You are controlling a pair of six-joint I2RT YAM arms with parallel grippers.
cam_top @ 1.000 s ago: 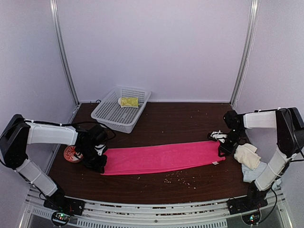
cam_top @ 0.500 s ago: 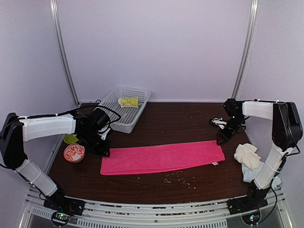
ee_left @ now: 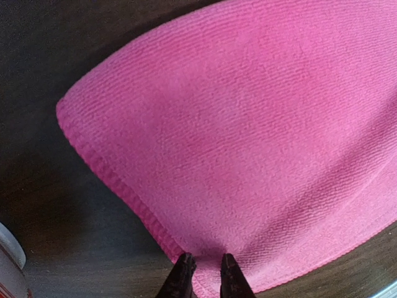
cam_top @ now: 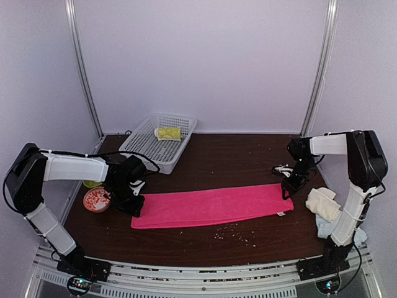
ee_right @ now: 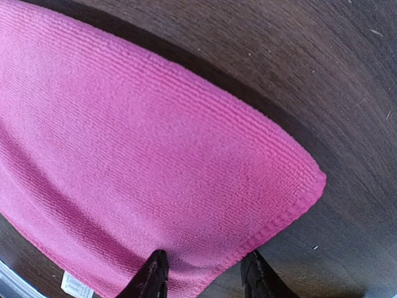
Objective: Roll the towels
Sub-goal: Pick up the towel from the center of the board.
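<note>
- The hot-pink towel [cam_top: 211,206] lies flat on the dark tabletop [cam_top: 229,161] as a long, narrow strip. It is not yet rolled.
- Its long axis runs side to side in front of the arms. The towel's left end sits slightly nearer the arm bases and its right end slightly farther.
- The left claw [ee_left: 205,276] sits over the towel's left end, at the hem by the near corner. Its tips stand a sliver apart, and I cannot tell whether they nip the cloth.
- The right claw [ee_right: 203,273] hovers at the towel's right end. Its jaws are spread and straddle the hem by the corner, gripping nothing.
- I judge the step in hand to be laying out and squaring the strip, just ahead of rolling.
- The next move, I judge, calls for pinching one short end and turning it over along the long axis while the far end stays flat.
- Beyond the towel's left end, a white basket [cam_top: 146,152] holds a rolled lime-yellow towel [cam_top: 168,133].
- Past the towel's right end, a cream towel [cam_top: 322,203] rests bunched on a pale-blue towel [cam_top: 325,226].
</note>
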